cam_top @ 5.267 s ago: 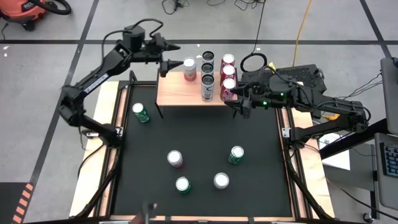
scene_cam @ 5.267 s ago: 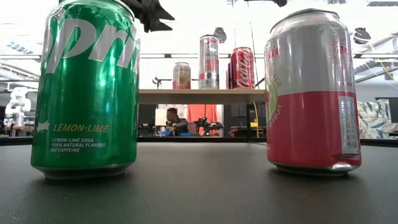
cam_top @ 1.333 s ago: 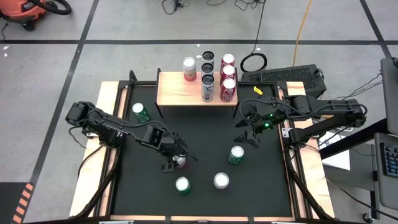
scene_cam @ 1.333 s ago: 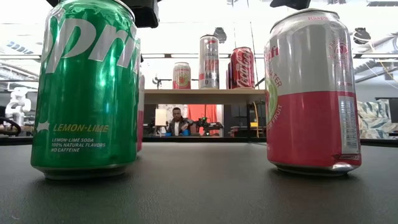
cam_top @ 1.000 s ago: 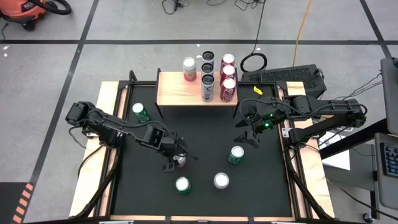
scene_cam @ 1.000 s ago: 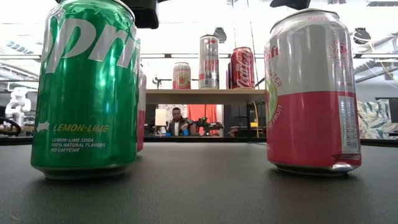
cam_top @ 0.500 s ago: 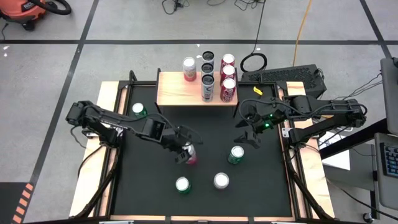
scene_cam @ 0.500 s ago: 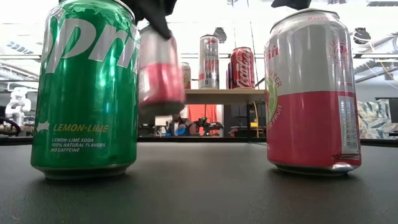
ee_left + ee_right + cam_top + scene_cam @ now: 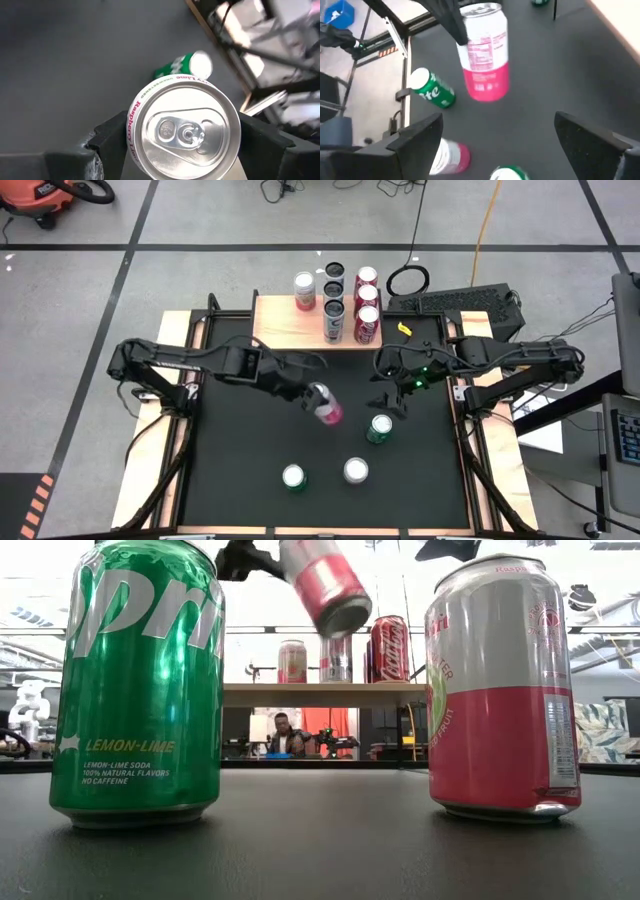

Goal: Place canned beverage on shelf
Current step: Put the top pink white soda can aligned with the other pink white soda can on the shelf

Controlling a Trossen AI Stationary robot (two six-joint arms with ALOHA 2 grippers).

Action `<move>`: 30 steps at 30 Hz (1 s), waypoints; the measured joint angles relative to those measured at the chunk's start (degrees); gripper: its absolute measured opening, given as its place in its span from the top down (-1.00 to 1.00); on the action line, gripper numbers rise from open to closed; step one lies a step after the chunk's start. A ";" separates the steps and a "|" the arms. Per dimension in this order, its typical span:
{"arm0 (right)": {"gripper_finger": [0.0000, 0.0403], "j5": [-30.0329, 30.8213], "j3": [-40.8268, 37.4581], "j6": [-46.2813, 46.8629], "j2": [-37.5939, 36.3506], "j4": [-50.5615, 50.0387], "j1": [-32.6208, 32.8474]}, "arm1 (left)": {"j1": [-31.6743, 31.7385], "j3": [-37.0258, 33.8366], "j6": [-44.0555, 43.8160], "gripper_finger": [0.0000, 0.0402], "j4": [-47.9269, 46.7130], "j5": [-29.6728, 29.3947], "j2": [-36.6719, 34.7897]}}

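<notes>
One pink can (image 9: 325, 404), rigid but slick, hangs tilted in your left gripper (image 9: 308, 397), jaws pinching its wall near the shelf (image 9: 290, 326); right gripper (image 9: 387, 390) waits, jaws spread.

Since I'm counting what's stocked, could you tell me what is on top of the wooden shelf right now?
The shelf carries seven upright cans at its right end; the left part is bare wood. The left gripper holds a pink can over the table.

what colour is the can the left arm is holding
Silver top, pink bottom can; clearest in the right wrist view.
</notes>
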 joint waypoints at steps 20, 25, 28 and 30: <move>-0.87 8.26 0.00 -4.56 3.80 5.29 1.55 | 2.51 5.65 -10.39 -0.45 9.30 -4.37 -0.02; -0.98 11.08 0.00 -4.79 3.61 7.09 1.55 | 2.51 5.65 -13.18 -0.45 10.99 -5.15 -0.02; -0.97 12.04 0.00 -6.58 3.48 8.10 1.53 | 2.51 5.62 -13.57 -0.45 12.03 -5.59 -0.01; -0.98 13.10 0.00 -8.13 3.37 8.57 1.52 | 2.51 5.64 -14.72 -0.45 13.38 -6.19 -0.02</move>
